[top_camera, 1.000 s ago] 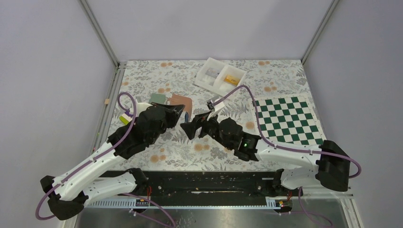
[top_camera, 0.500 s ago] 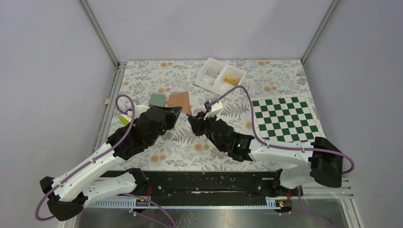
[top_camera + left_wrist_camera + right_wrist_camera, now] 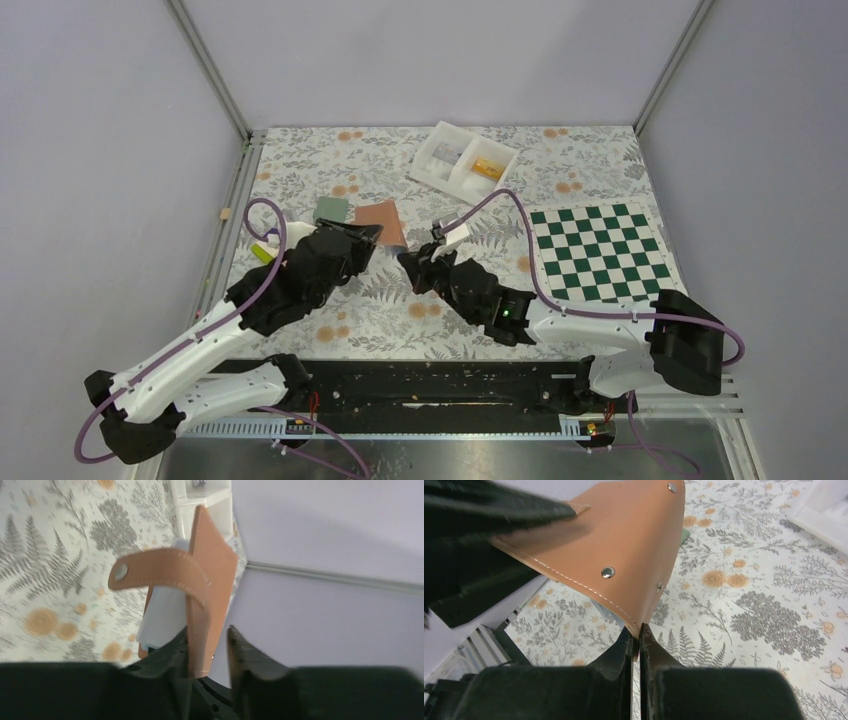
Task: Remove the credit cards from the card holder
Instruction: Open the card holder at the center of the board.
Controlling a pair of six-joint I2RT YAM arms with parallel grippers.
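Observation:
The card holder (image 3: 383, 217) is a tan-brown cover held up off the table between my two arms. In the left wrist view the card holder (image 3: 212, 580) stands on edge with its tab (image 3: 160, 570) curling left and a light-blue inner panel (image 3: 162, 615) behind. My left gripper (image 3: 209, 630) has its jaws slightly apart: one finger touches the cover, the other stands clear of it. My right gripper (image 3: 639, 630) is shut on the cover's lower corner (image 3: 644, 615). A grey-green credit card (image 3: 331, 209) lies on the table beside the holder.
A white two-compartment tray (image 3: 462, 158) stands at the back middle. The green-and-white chessboard mat (image 3: 600, 250) lies at the right. A lime sliver (image 3: 262, 251) shows by the left arm. The frame rail runs along the table's left edge.
My right gripper moved in to the holder's corner and shut on it. The left jaws, tight on the cover before, have parted a little.

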